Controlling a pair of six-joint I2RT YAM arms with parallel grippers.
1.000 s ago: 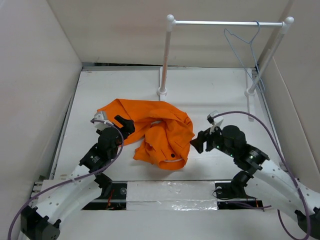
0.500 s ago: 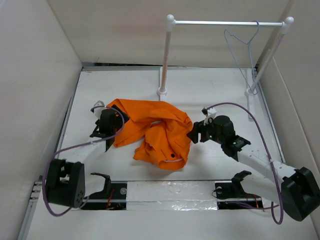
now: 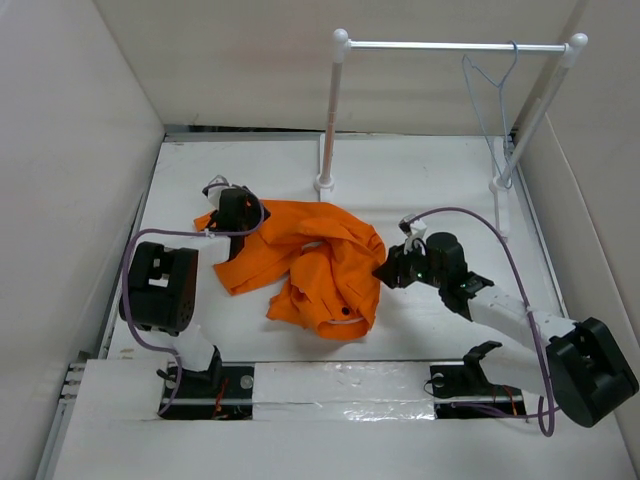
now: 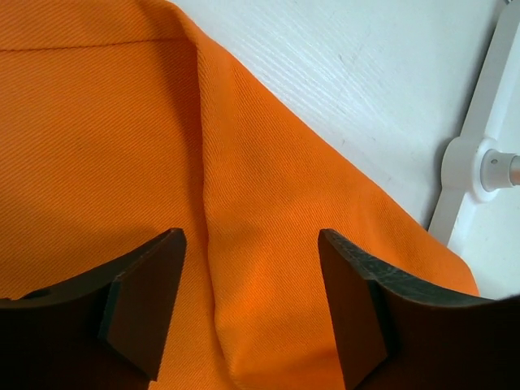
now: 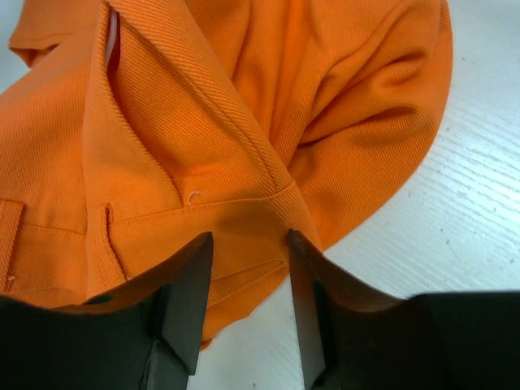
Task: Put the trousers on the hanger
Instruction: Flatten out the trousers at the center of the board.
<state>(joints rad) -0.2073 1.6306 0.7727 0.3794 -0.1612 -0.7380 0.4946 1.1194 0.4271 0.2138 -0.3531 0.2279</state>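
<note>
The orange trousers (image 3: 310, 260) lie crumpled in the middle of the table. The pale blue-grey wire hanger (image 3: 488, 95) hangs by its hook from the white rod at the back right. My left gripper (image 3: 238, 215) is open over the trousers' far left edge; in the left wrist view (image 4: 248, 305) its jaws stand wide apart just above a fold of orange cloth (image 4: 244, 244). My right gripper (image 3: 388, 270) is open at the trousers' right edge; in the right wrist view (image 5: 248, 296) its jaws straddle a seamed hem (image 5: 236, 203) without closing on it.
A white rack with two posts (image 3: 330, 110) and a rod (image 3: 455, 46) stands at the back; one post foot shows in the left wrist view (image 4: 479, 166). White walls enclose the table on the left, back and right. Purple cables loop off both arms.
My left gripper has moved away from me onto the trousers' far left edge. My right gripper has crept left to the trousers' right edge. The hanger has swung slightly right.
</note>
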